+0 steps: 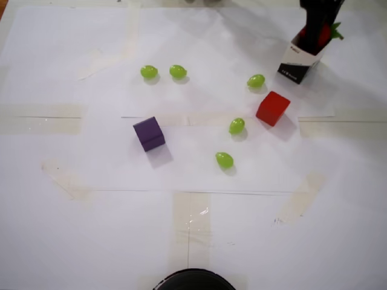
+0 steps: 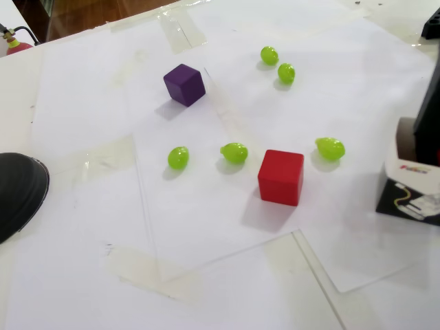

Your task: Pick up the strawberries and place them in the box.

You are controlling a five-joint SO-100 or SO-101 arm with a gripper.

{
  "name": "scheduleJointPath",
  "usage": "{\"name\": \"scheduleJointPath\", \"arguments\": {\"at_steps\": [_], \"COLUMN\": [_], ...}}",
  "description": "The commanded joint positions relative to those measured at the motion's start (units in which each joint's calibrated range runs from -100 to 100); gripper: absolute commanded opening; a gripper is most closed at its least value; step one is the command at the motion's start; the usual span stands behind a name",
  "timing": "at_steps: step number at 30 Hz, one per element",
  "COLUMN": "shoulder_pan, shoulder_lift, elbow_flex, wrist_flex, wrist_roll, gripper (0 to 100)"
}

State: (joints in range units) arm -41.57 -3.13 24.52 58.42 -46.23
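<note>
White paper sheets, taped down at the seams, cover my bench [image 1: 91, 235]. On it I see five green grapes: two side by side at upper left in the overhead view [image 1: 149, 72] [image 1: 178, 71], one near the box [image 1: 256, 80], one just left of the red cube [image 1: 237, 125], and one lower down [image 1: 224, 159]. A purple cube [image 1: 149, 133] sits left of centre, well apart from the red cube [image 1: 273, 108].

At the top right of the overhead view stands the box [image 1: 295, 62], white with a black lower band, and it looks tilted. My arm [image 1: 315, 21] comes down into its open top as a dark shape, and beside it I can make out the red and a green leaf tip of a strawberry [image 1: 327, 33] at the box mouth. I can pick out only that one patch of red, so I cannot say whether both strawberries are there.

From the fixed view, the box [image 2: 412, 185] is at the right edge, past the red cube [image 2: 281, 177], with the dark arm [image 2: 430, 117] dropping into it. No strawberry shows from this side. The end effector itself is hidden inside the box in both views, so I cannot tell how far apart its fingers are or whether it has hold of anything.

A dark round object [image 2: 19, 192] sits at the left edge of the fixed view.
</note>
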Motion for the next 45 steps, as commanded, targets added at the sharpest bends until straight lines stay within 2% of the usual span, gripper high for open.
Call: {"name": "scheduleJointPath", "arguments": {"at_steps": [1,6,20,21,25,45], "shoulder_pan": [-0.8,-1.1,-1.0,-0.9,-0.6,0.0], "shoulder_lift": [-0.3,-0.6,-0.8,-0.8,-0.7,-2.8], "elbow_flex": [-0.4,-2.5,-11.2,-11.1,-10.5,-14.8], "wrist_flex": [-1.0,-0.2,4.9,5.0,5.1,5.5], "wrist_roll": [-0.5,-0.3,0.5,0.6,0.9,2.6], "gripper": [23,29,30,29,16,14]}}
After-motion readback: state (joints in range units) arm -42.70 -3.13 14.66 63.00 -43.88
